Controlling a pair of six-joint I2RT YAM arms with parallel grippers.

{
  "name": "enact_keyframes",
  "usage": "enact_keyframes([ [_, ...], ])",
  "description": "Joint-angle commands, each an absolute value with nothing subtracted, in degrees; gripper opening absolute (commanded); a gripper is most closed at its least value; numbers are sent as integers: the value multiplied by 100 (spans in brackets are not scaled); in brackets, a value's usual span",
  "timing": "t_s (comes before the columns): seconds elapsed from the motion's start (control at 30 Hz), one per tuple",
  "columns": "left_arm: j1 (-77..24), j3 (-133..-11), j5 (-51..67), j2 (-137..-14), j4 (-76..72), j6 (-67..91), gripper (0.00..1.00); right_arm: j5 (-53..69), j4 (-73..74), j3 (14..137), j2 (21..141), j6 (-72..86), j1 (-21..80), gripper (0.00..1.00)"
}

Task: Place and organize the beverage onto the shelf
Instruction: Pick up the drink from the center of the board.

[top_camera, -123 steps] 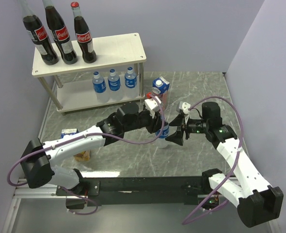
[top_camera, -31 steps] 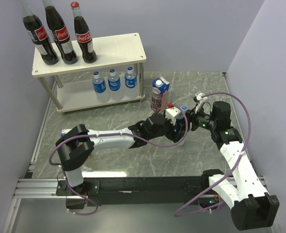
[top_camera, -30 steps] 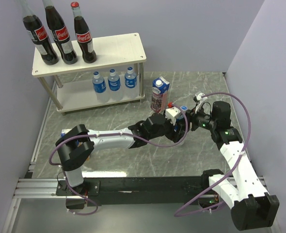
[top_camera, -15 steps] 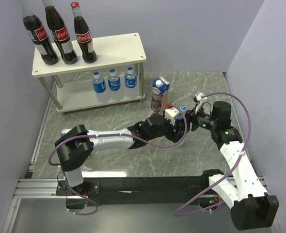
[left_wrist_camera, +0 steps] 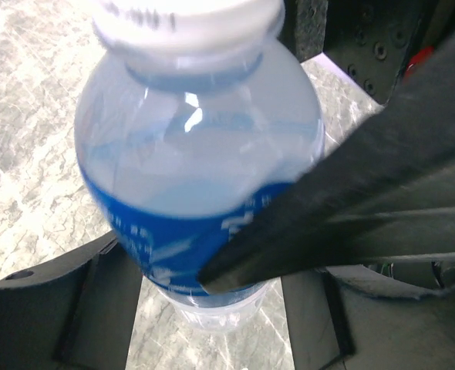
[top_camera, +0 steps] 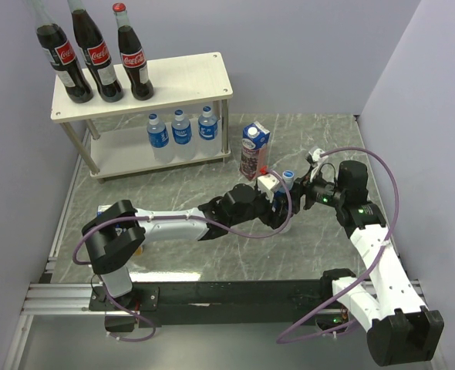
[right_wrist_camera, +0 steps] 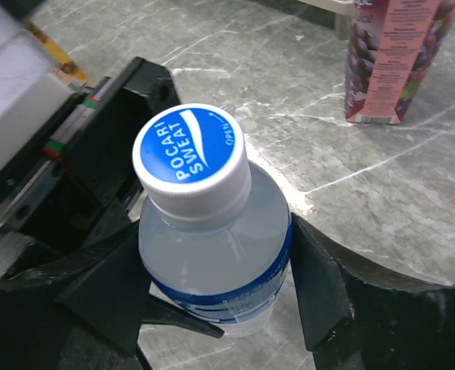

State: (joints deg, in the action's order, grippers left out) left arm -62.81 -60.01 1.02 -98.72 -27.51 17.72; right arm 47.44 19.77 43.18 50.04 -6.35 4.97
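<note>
A small water bottle [top_camera: 288, 177] with a blue label and a blue-topped cap stands upright in mid-table, with both grippers around it. My left gripper [top_camera: 280, 206] reaches in from the left and is shut on its lower body [left_wrist_camera: 197, 154]. My right gripper [top_camera: 293, 196] comes from the right. Its fingers [right_wrist_camera: 320, 285] stand just off the bottle's sides [right_wrist_camera: 204, 239], open. One right finger crosses the left wrist view as a dark bar. Whether the bottle's base rests on the table, I cannot tell. The shelf [top_camera: 189, 77] stands at the back left.
Three cola bottles [top_camera: 96, 54] stand on the shelf's top board at its left end. Three water bottles [top_camera: 181, 127] line the lower board. A purple juice carton [top_camera: 251, 150] stands upright just behind the grippers, also in the right wrist view [right_wrist_camera: 393, 62]. Walls close both sides.
My right gripper's jaws have narrowed and are now starting to open. The left gripper stays on the bottle and has shifted slightly right and nearer with it.
</note>
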Motion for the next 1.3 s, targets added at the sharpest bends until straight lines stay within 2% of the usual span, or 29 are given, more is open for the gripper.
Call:
enact_keyframes([
  [0.0, -6231, -6056, 343, -9501, -3305, 1767, 0, 5405, 1705, 4685, 4808, -791, 518, 74],
  [0.8, -6223, -5502, 413, -9185, -3305, 1714, 0, 5502, 1925, 4834, 4535, -958, 185, 75],
  [1.2, -6223, -5080, 18, -8421, -2963, 1381, 0, 4694, 1661, 4773, 4456, -572, 26, 75],
  [1.27, -6214, -4958, -368, -8176, -2796, 1310, 0, 4606, 1600, 4746, 4412, -492, 26, 75],
])
